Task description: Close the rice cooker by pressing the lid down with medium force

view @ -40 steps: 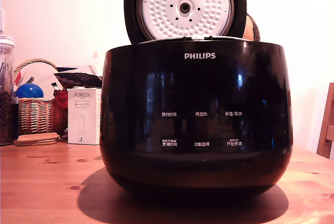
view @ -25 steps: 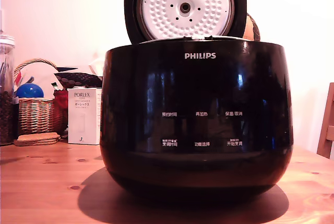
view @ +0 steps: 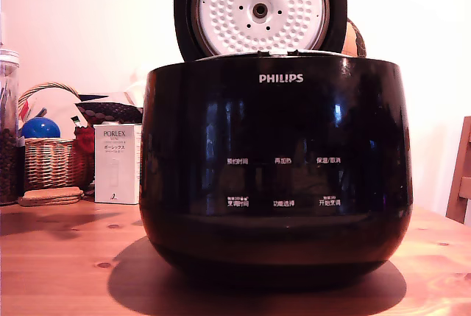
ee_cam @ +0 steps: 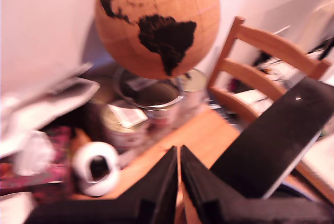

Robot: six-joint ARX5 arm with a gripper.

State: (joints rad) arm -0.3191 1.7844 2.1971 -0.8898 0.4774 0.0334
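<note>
Filling the middle of the exterior view, the rice cooker [view: 276,176], glossy black, on the wooden table [view: 59,257], body nearly reaching the lower frame edge, white PHILIPS logo and small white button labels on the front. Standing open above the rear rim, the lid [view: 260,10], upright and facing the camera, white dimpled inner plate ringed in black, small holes around a grey central knob, top edge cut off by the frame. Peeking out behind the lid's edge on the exterior view's right, a sliver of the orange globe [view: 355,38]. Crowded along the wall on the exterior view's left: a wicker basket [view: 48,161] with a blue ball [view: 40,127], a white PORLEX box [view: 118,163] just beside the cooker's flank, a glass jar [view: 9,128] at the frame edge. Bare tabletop in front of the cooker and to either side low down; a wooden chair part [view: 460,176] at the exterior view's right edge. Seen blurred from the wrist: the gripper [ee_cam: 179,156], black fingers pressed almost together with only a thin slit between, nothing held. Beyond the fingertips, table surface, the globe [ee_cam: 156,23] over metal tins [ee_cam: 151,98], a small white round camera-like device [ee_cam: 96,166], a wooden chair [ee_cam: 266,62] and a flat black slab [ee_cam: 274,135] tilted close beside the fingers. No arm visible in the exterior view.
</note>
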